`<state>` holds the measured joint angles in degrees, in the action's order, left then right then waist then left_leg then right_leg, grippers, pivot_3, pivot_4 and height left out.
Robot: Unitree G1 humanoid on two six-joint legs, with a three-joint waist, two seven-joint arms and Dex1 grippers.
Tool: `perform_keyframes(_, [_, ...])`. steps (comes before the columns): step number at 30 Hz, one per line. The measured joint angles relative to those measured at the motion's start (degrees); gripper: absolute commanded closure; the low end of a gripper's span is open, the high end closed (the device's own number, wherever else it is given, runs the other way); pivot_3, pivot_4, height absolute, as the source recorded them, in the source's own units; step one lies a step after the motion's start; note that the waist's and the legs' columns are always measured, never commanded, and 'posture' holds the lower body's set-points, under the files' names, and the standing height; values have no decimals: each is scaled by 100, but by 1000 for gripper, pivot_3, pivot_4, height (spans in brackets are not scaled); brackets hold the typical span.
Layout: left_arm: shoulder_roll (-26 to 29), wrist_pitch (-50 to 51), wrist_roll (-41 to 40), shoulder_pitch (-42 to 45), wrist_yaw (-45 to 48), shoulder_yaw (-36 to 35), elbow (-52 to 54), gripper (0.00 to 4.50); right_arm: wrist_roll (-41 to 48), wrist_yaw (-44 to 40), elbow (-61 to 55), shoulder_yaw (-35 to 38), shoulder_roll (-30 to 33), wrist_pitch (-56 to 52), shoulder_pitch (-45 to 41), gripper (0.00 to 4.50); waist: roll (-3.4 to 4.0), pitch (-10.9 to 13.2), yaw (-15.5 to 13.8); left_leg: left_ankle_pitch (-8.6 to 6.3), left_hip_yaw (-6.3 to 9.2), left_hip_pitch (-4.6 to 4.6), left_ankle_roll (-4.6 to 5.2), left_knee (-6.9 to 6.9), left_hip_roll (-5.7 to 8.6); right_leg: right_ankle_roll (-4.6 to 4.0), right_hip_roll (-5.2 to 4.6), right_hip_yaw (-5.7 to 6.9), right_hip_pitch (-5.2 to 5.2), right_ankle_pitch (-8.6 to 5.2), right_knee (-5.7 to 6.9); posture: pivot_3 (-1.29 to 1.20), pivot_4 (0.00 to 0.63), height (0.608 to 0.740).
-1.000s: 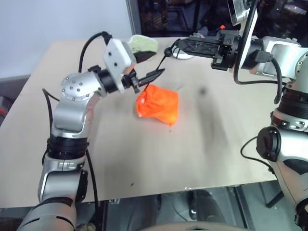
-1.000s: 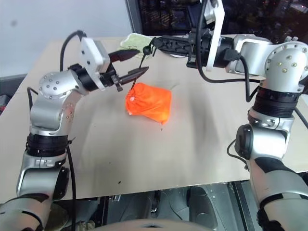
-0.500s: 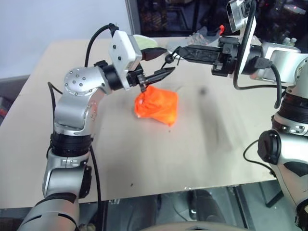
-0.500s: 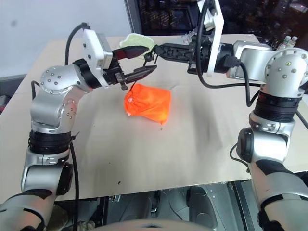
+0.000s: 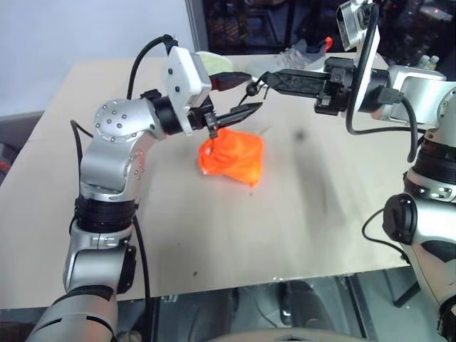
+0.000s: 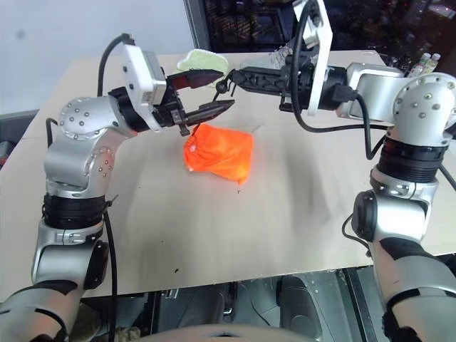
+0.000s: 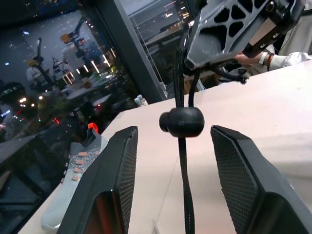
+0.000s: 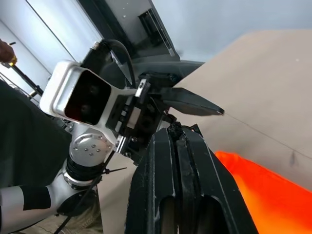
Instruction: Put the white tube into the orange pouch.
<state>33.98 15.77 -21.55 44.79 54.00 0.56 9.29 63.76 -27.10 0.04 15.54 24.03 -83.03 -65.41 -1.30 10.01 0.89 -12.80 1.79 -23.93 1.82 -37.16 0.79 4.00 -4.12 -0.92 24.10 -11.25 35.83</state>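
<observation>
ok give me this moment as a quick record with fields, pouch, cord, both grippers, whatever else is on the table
pouch: bright orange soft fabric pouch, lying on the tan table, near its far side
cord: thin dark drawstring with round black toggle, running up from the pouch
right gripper: shut on the drawstring above the toggle
left gripper: open, one finger on either side of the toggle, not touching it
behind: folded light-green cloth; grey shoe at the far edge
white tube: not made out
</observation>
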Motion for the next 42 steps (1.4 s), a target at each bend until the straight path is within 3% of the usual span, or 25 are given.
perform_keyframes(2, [0, -18, 0, 0, 3, -2, -1, 2054, 0, 0, 0, -4, 0, -11, 16, 4500, 0, 0, -1, 0, -1, 0, 0, 0, 0, 0, 0, 0, 0, 0, 0, 0, 150, 740])
perform_keyframes(3, [0, -43, 0, 0, 10, -2, -1, 2555, 0, -1, 0, -5, 4, -15, 37, 4500, 0, 0, -1, 0, 0, 0, 0, 0, 0, 0, 0, 0, 0, 0, 0, 0, 150, 740])
perform_keyframes(5, [0, -93, -1, 0, 29, -3, -1, 3135, 0, -1, 0, -5, 12, -25, 51, 4500, 0, 0, -1, 0, 0, 0, 0, 0, 0, 0, 0, 0, 0, 0, 0, 0, 150, 740])
perform_keyframes(7, [0, -115, -5, 0, 46, -3, -1, 4087, 0, -3, 0, -5, 23, -28, 51, 4500, 0, 0, -1, 0, 0, 0, 0, 0, 0, 0, 0, 0, 0, 0, 0, 0, 150, 740])
perform_keyframes(8, [-2, -115, -7, 0, 47, -3, -1, 4280, 0, -4, 0, -6, 28, -28, 51, 4500, 0, 0, -1, 0, 0, 0, 0, 0, 0, 0, 0, 0, 0, 0, 0, 0, 150, 740])
perform_keyframes(17, [-58, -143, 76, -122, -63, 1, -1, 4278, 53, 77, 19, 39, -43, -10, 50, 4500, 0, 0, 1, 0, -1, 5, 0, 0, 0, 0, 0, -2, -2, 0, 2, 0, 150, 740])
perform_keyframes(24, [-100, -231, 471, -1304, -321, 107, -314, 4278, 464, 853, 630, 778, -548, 433, -455, 4500, 1, 0, 11, 0, -2, 7, 0, 2, -2, 0, 1, -5, -1, 0, 3, 0, 150, 740])
perform_keyframes(33, [-201, -214, 589, -1985, -912, 0, -430, 4278, 438, 1288, 1428, 864, -576, 1004, -779, 4500, 0, -1, -13, 0, -4, 7, 0, 2, -1, 0, -1, 3, -5, 0, 1, 0, 150, 740])
perform_keyframes(39, [-431, 98, 431, -1877, -1249, -84, -366, 4278, 160, 1204, 1695, 787, -363, 1316, -966, 4500, 0, -1, -13, 0, -2, 6, 1, 2, 0, 0, -2, 2, -5, 0, 0, 0, 150, 740])
perform_keyframes(42, [-615, 390, 283, -1173, -1650, -296, -745, 4278, -112, 985, 1763, 768, -230, 1755, -1148, 4500, -1, -1, -24, 0, -6, 3, 0, -2, 1, 0, 0, 14, -7, 0, 2, 0, 150, 740])
